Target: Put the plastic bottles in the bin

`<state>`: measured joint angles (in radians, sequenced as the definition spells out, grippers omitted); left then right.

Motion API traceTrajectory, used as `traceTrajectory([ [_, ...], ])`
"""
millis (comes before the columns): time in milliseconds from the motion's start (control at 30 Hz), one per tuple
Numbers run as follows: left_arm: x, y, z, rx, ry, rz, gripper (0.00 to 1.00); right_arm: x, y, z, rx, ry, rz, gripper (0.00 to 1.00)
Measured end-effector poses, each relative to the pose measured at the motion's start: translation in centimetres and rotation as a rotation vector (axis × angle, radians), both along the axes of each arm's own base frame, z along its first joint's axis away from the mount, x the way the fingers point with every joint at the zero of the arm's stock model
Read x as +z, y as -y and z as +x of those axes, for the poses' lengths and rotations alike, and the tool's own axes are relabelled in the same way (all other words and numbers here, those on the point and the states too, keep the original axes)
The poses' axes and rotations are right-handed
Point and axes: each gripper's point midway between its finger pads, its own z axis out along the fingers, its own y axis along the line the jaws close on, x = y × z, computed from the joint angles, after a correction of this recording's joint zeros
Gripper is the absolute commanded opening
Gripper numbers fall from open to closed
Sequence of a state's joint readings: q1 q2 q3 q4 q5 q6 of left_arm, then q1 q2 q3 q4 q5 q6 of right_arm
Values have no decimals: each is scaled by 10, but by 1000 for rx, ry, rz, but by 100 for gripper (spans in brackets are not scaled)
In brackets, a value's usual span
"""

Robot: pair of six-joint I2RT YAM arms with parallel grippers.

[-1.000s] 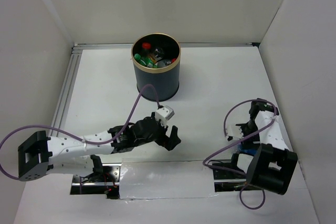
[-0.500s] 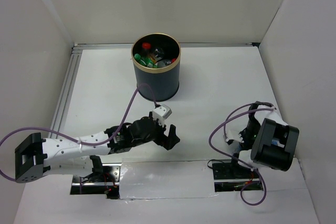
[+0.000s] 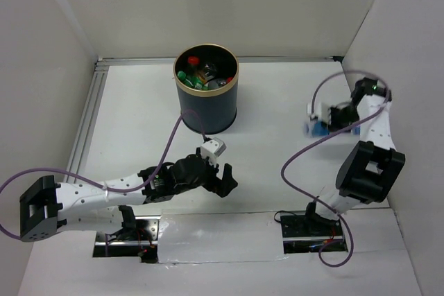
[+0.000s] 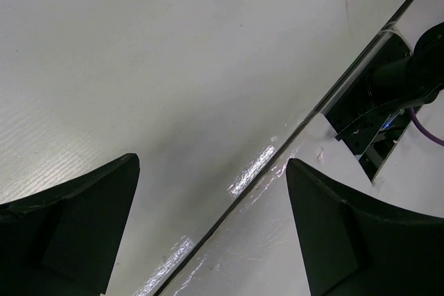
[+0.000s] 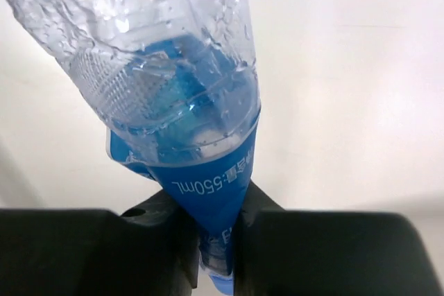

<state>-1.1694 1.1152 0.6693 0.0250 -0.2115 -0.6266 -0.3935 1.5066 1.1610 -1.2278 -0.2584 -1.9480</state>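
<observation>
The dark bin [image 3: 206, 105] with a gold-tan rim stands at the back middle of the table, and several plastic bottles [image 3: 201, 74] lie inside it. My right gripper [image 3: 326, 121] is raised near the right wall, shut on a crushed clear bottle with a blue label [image 5: 198, 123]. In the right wrist view the black jaws pinch the bottle's squeezed lower end, and the gripper [image 5: 211, 240] holds it off the table. The same bottle [image 3: 316, 127] shows as a blue spot from above. My left gripper [image 3: 223, 179] hovers low over the table's front middle, open, its fingers [image 4: 69, 227] wide apart with nothing between them.
A metal rail [image 3: 90, 112] runs along the table's left edge. White walls close the back and both sides. Shiny tape [image 4: 250, 171] and a dark seam cross the near table. Purple cables [image 3: 302, 154] loop off both arms. The arm bases [image 3: 309, 230] sit at the front edge.
The right arm has swung up from the front right corner toward the back, and its jaws have closed on the blue-labelled bottle. The left arm barely moved.
</observation>
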Motion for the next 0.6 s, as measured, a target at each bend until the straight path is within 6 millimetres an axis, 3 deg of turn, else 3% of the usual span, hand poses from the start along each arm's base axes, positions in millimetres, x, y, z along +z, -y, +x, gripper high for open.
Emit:
traceTrajectory([
  [33, 0, 0, 0, 4, -2, -1, 100, 41, -3, 47, -41, 156, 71, 0],
  [67, 0, 0, 1, 7, -2, -2, 100, 60, -5, 66, -53, 228, 99, 0],
  [133, -1, -1, 1, 12, -2, 0, 100, 131, -18, 115, -134, 439, 238, 0],
  [233, -4, -3, 2, 21, -1, 8, 100, 229, -53, 157, -232, 691, 510, 0],
  [300, -7, -6, 3, 28, 1, 13, 100, 272, -90, 167, -252, 752, 708, 1],
  [433, -8, -9, 3, 40, 5, 16, 100, 329, -199, 172, -157, 662, 1048, 2],
  [533, -8, -15, 4, 55, 13, 9, 100, 351, -285, 171, -50, 512, 1208, 2],
  [600, -5, -19, 4, 67, 17, -4, 100, 354, -330, 171, -7, 425, 1267, 2],
])
